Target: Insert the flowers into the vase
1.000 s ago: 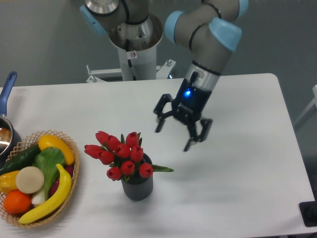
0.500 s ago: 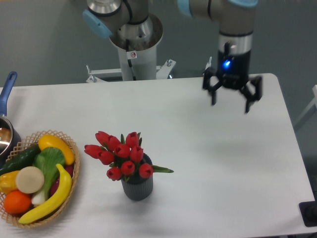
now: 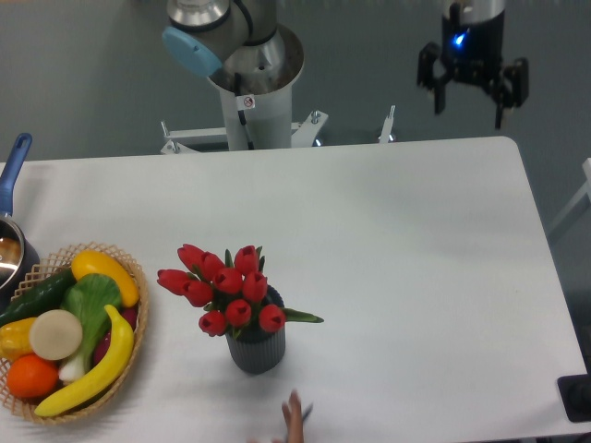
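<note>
Since the earlier frames, the tool (image 3: 469,92) has travelled from well above the middle of the bench up and away to the far right corner, where it now hangs high above the back edge, well apart from the flowers. Its fingers stand apart with nothing between them; a blue lamp glows on the body above them. Fingertips of a hand (image 3: 293,417) have come into view at the near edge, just in front of the vase.

The flowers (image 3: 224,286) form a tight bunch of red tulip buds, roughly ten, with green stems mostly hidden and one narrow green leaf projecting to the right. The bunch stands in the vase (image 3: 256,347), leaning slightly left, with the buds spreading above and past the rim. The vase is dark grey, cylindrical, finely ribbed vertically, and upright on the bench (image 3: 416,277) left of centre near the front edge.

The bench top is plain white with rounded corners. At its left edge sits a woven basket (image 3: 131,323) holding a banana, an orange, a cucumber and other produce. Beyond it, a pot with a blue handle (image 3: 14,161) is cut off by the frame. Behind the bench, the arm's base column (image 3: 251,101) stands against a grey wall.
</note>
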`<state>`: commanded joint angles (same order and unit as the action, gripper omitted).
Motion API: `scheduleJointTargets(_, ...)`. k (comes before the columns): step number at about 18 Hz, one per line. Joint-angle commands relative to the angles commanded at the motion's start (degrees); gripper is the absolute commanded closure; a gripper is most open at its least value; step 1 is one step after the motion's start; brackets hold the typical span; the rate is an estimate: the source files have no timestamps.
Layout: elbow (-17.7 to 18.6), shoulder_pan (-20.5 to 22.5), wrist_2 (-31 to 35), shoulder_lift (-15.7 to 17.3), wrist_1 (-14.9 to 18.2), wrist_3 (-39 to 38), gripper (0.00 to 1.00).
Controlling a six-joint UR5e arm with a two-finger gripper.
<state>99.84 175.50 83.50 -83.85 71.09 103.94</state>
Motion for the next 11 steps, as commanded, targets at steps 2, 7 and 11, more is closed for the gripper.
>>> scheduleJointTargets(2,0.1,2.1,-0.1,1.0,2.0,5.6,0.0)
scheduleJointTargets(7,0.4,3.4,0.2,1.3,2.6,10.3,0.0)
scheduleJointTargets(11,0.6,3.4,0.1,1.4,2.7,10.3,0.0)
